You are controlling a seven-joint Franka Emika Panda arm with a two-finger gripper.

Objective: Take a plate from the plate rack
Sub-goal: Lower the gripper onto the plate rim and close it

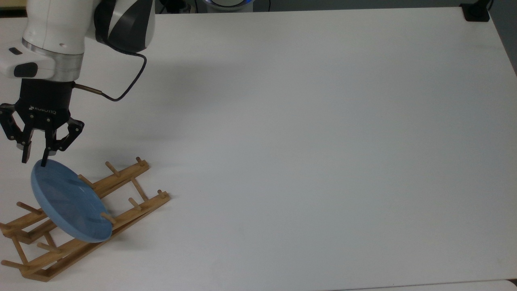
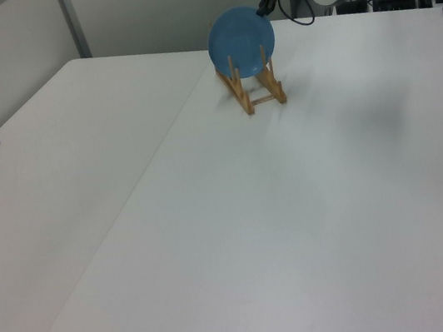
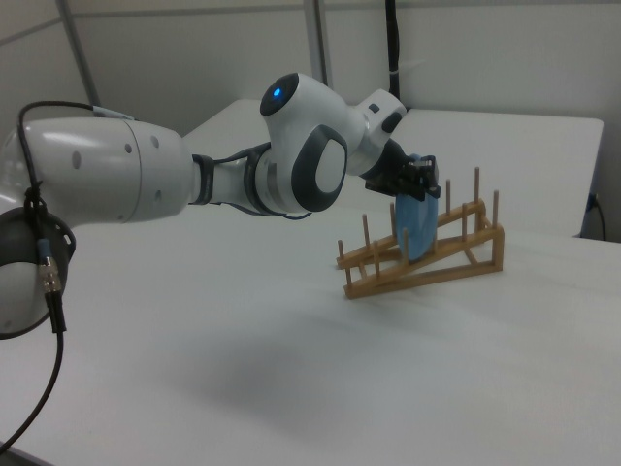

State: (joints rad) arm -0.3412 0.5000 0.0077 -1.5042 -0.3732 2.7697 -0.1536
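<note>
The blue plate (image 1: 70,200) stands tilted on edge between the pegs of the wooden plate rack (image 1: 121,178) at the top view's lower left. My gripper (image 1: 35,160) hangs just above the plate's upper rim, open, with a narrow gap between its fingers. One fingertip (image 1: 43,161) is at the rim and the other lies just outside it. In the right view the gripper (image 3: 422,183) sits at the top of the plate (image 3: 417,225), which leans in the rack (image 3: 427,270). In the left view the plate (image 2: 241,41) faces the camera on the rack (image 2: 257,93).
The white table (image 1: 303,141) stretches wide to the top view's right of the rack. A black cable (image 1: 121,91) loops from my wrist. A black post base (image 1: 476,12) stands at the far right corner. A second table (image 2: 54,175) adjoins on the left view's left.
</note>
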